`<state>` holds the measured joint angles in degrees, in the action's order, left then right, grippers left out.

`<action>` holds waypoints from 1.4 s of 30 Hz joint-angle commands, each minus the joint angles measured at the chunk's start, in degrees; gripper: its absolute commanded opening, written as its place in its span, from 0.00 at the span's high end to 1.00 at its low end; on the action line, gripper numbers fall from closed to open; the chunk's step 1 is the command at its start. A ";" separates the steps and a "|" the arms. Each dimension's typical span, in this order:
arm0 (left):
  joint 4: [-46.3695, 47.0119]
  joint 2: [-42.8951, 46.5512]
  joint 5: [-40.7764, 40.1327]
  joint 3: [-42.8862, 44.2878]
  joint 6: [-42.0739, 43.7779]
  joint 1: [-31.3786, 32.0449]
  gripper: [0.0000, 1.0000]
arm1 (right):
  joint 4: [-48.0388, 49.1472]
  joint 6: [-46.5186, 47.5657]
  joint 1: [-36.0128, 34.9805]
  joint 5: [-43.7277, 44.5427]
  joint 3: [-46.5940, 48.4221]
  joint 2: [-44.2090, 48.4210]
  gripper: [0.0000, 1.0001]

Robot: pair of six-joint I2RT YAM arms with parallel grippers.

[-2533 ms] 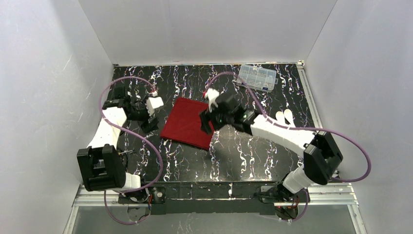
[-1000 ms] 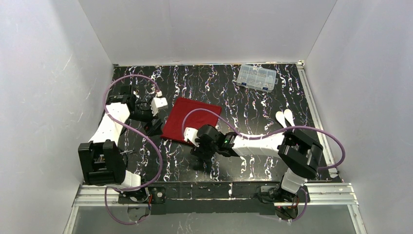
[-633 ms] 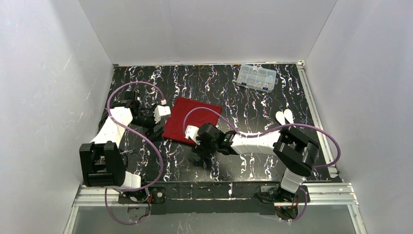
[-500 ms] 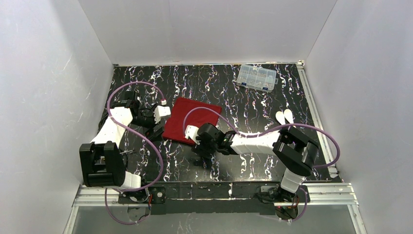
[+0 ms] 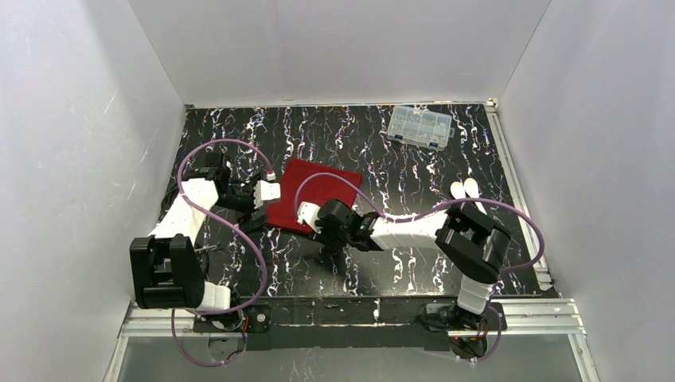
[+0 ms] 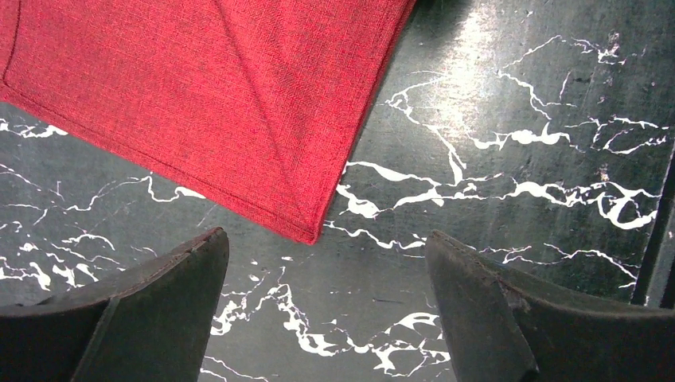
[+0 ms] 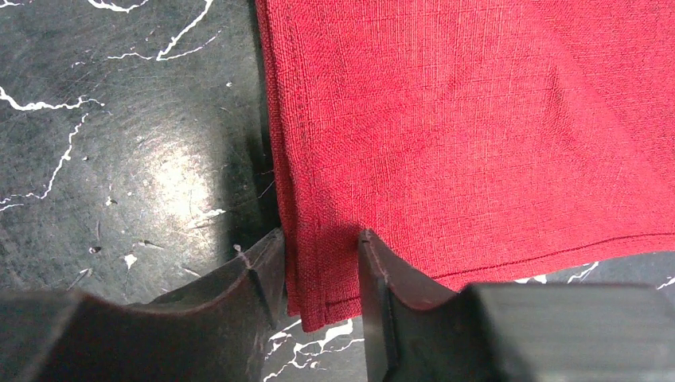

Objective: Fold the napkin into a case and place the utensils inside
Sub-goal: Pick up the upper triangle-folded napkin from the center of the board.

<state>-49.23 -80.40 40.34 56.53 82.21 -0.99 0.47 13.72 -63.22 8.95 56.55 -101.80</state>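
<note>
Black marbled surface (image 5: 414, 167): right gripper (image 7: 320, 247) has swung to the near corner of the napkin (image 7: 477, 119), jaws narrowing astride its hem, grip unclear; left gripper (image 6: 325, 237) nears, wide open, empty. Folding likely starts.

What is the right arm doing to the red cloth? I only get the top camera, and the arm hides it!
Observer: The right wrist camera shows the right jaws straddling the napkin edge near a corner, one beside the cloth and one on it. I cannot tell if they pinch it yet.
Operator: And the left arm?
Observer: Its wrist camera shows the left jaws wide open, with another napkin corner lying on the table between them, untouched.
Operator: Any folds?
Observer: That view shows one faint diagonal crease running toward that corner.
</note>
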 commanded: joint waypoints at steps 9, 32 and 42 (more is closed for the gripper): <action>1.42 1.22 1.04 -1.87 8.75 1.59 0.09 | -2.23 -1.94 1.44 -1.18 -4.15 -1.14 0.71; 31.94 9.74 -3.35 -25.85 25.87 6.81 0.09 | -11.50 -3.92 8.19 -21.29 4.55 0.88 0.96; 40.44 9.20 -3.50 -29.81 28.56 7.30 0.14 | -10.21 -7.29 13.78 -28.35 6.61 3.41 0.96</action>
<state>-9.98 -71.05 36.75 28.23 108.84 5.76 -10.26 8.62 -50.43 -15.22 60.58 -101.36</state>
